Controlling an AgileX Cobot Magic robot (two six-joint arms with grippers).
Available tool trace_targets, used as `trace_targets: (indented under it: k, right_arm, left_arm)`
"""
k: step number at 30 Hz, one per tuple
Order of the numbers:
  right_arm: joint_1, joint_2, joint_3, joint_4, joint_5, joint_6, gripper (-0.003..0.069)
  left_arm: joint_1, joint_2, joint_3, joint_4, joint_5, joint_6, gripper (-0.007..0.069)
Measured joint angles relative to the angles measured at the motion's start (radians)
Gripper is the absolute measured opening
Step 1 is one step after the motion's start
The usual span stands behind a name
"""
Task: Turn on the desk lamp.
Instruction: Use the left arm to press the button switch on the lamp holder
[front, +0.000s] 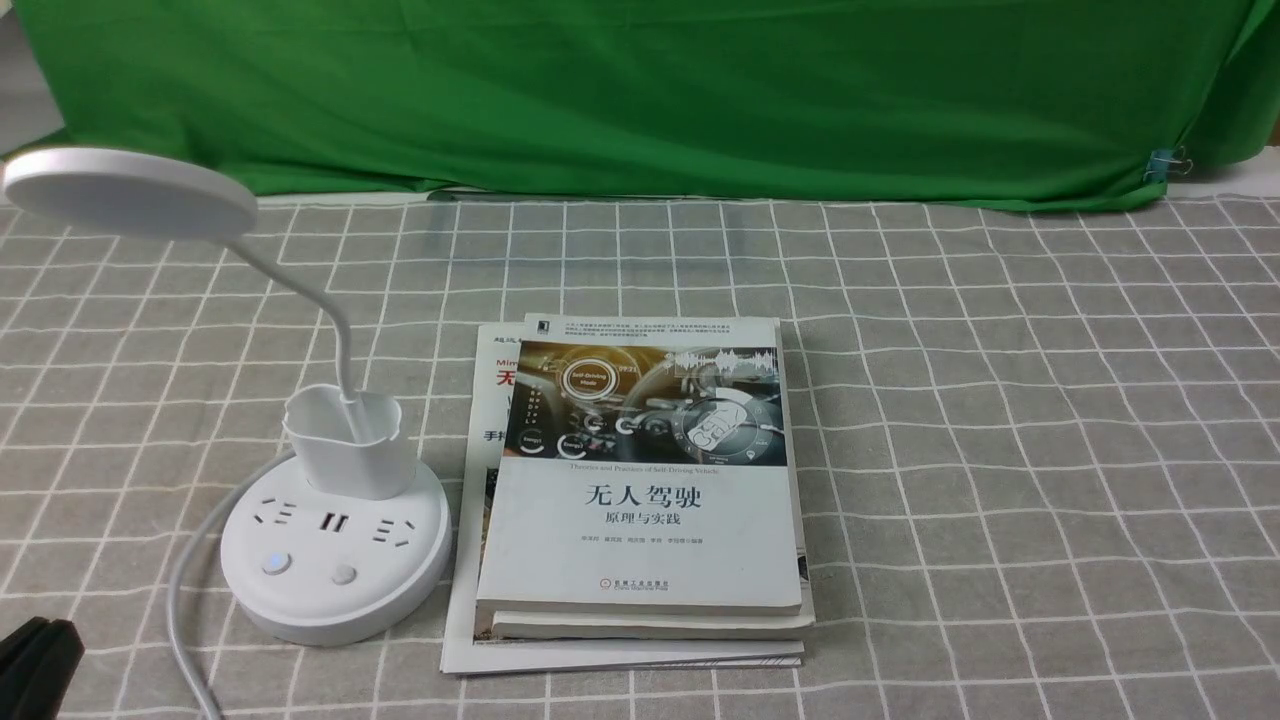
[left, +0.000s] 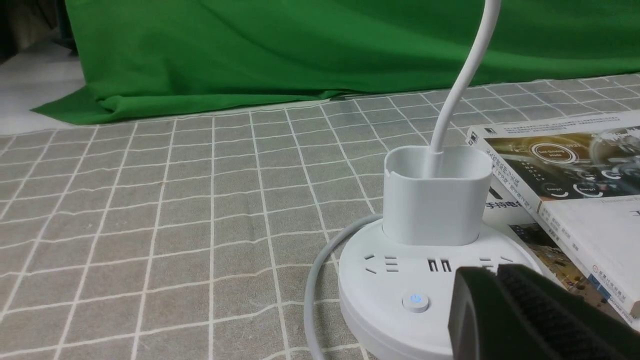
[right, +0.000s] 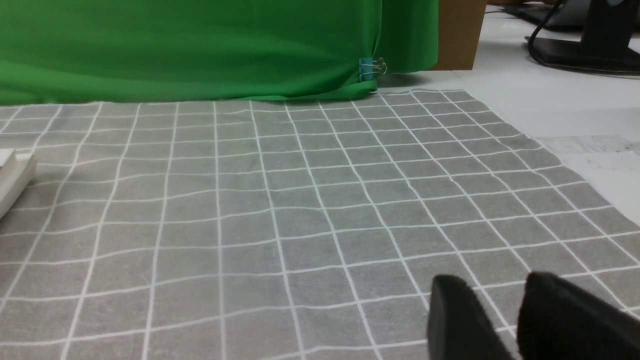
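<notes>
Left gripper (front: 38, 655) shows in the front view only as a black tip at the near-left corner of the counter, low and just short of the desk lamp (front: 335, 560). The lamp stands close to that corner on the checked cloth (front: 1000, 450). Its disc head (front: 128, 190) reaches out toward the left edge and gives no visible glow. Two buttons sit on the near side of the base, a lit button (front: 275, 563) with a blue glow and a plain button (front: 344, 574) beside it. A stack of books (front: 645, 480) lies just beside the base, toward the middle of the near edge.

From the left wrist, the left gripper (left: 492, 272) has its fingers pressed together with no gap showing, holding nothing. It hangs just short of the base, and it hides the plain button.

From the right wrist, the right gripper (right: 495, 287) is narrowly parted and empty. It sits low over bare cloth toward the right edge, well apart from the lamp.

The step in hand looks like the approach to a press. Closed fingers suit it, giving one blunt tip. Which button drives the lamp I cannot tell, but the plain one seems the likelier. Coming straight down on the button's centre should keep the light base from sliding or tipping, and a short, gentle push should be enough.
</notes>
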Motion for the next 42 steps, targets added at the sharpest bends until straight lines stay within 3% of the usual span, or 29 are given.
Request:
trace_targets:
  k: [7,14,25,29,36,42]
  right_arm:
    - [0.000,0.000,0.000,0.000,0.000,0.000,0.0245]
    - [0.000,0.000,0.000,0.000,0.000,0.000,0.0245]
    - [0.000,0.000,0.000,0.000,0.000,0.000,0.0245]
    - [0.000,0.000,0.000,0.000,0.000,0.000,0.0245]
    - [0.000,0.000,0.000,0.000,0.000,0.000,0.0245]
    - [0.000,0.000,0.000,0.000,0.000,0.000,0.0245]
  left_arm:
    - [0.000,0.000,0.000,0.002,-0.025,0.000,0.0019]
    - [0.000,0.000,0.000,0.003,-0.265,0.000,0.0019]
    - [0.000,0.000,0.000,0.007,-0.345,-0.012,0.0019]
    - [0.000,0.000,0.000,-0.065,-0.463,-0.059,0.0019]
    - [0.000,0.137,-0.199,-0.142,-0.312,-0.092,0.0019]
    - [0.000,0.405,-0.473,-0.155,0.144,-0.139,0.0019]
